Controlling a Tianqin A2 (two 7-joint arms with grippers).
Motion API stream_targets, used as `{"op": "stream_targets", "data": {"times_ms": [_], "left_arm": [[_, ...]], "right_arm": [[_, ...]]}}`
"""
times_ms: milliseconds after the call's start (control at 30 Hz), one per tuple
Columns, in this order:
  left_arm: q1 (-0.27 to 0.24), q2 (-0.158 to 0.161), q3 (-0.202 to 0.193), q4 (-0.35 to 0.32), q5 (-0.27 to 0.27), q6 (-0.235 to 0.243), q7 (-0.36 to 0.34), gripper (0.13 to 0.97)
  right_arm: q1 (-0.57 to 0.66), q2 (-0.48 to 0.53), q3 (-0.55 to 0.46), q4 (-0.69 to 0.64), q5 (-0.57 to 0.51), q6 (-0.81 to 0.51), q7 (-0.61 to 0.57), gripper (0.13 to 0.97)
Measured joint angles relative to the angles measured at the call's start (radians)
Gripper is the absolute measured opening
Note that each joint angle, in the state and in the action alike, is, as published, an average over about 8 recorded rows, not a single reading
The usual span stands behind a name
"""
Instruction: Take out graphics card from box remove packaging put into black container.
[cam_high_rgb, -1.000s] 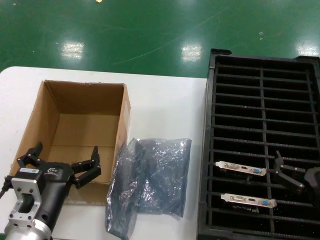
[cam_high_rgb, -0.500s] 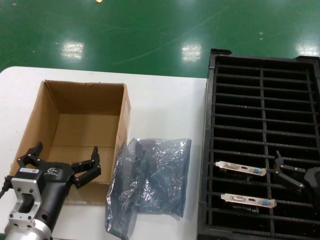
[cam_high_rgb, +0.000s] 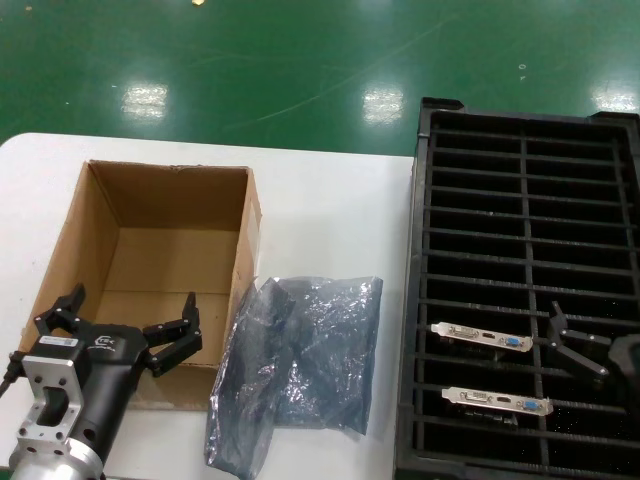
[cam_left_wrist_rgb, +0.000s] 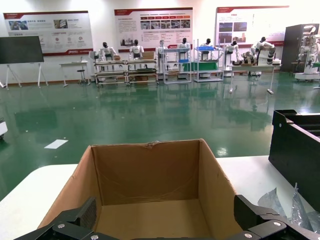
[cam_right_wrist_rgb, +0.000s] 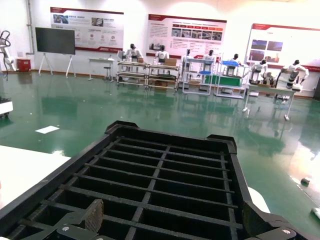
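On the white counter (cam_high_rgb: 330, 215), head view: the box (cam_high_rgb: 150, 270) sits at the left side, open at the top, its interior bare. Left end effector (cam_high_rgb: 120, 325) hangs over the box's near edge, fingers spread wide, nothing between them. The packaging (cam_high_rgb: 295, 365) lies crumpled just right of the box, its lower corner near the counter's front edge; a strip of bare counter separates it from the black container (cam_high_rgb: 530, 290). The container fills the right side, its near wall running off the bottom of the view. Two graphics cards stand in the left column's near slots: one graphics card (cam_high_rgb: 482, 337) sits a slot or so farther back than the second card (cam_high_rgb: 497, 401). Right end effector (cam_high_rgb: 578, 350) hovers over the right column beside the farther card, fingers apart and empty. Slots beyond the cards are open.

Left wrist view: box (cam_left_wrist_rgb: 150, 195) lies straight ahead, its far wall upright with a small tear at the top edge. Spread fingertips (cam_left_wrist_rgb: 255, 215) flank the near opening. Container wall (cam_left_wrist_rgb: 295, 150) and a bit of packaging (cam_left_wrist_rgb: 295, 210) show at one side.

Right wrist view: container (cam_right_wrist_rgb: 165, 185) slats stretch ahead to the far rim; green floor (cam_right_wrist_rgb: 75, 112) beyond. Open fingertips (cam_right_wrist_rgb: 92, 215) frame the near slots.
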Motion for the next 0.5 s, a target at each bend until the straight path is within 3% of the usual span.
{"op": "stream_targets", "data": {"times_ms": [500], "left_arm": [[0.0,0.0,0.0,0.0,0.0,0.0,0.0,0.966]], "right_arm": [[0.0,0.0,0.0,0.0,0.0,0.0,0.0,0.966]]}}
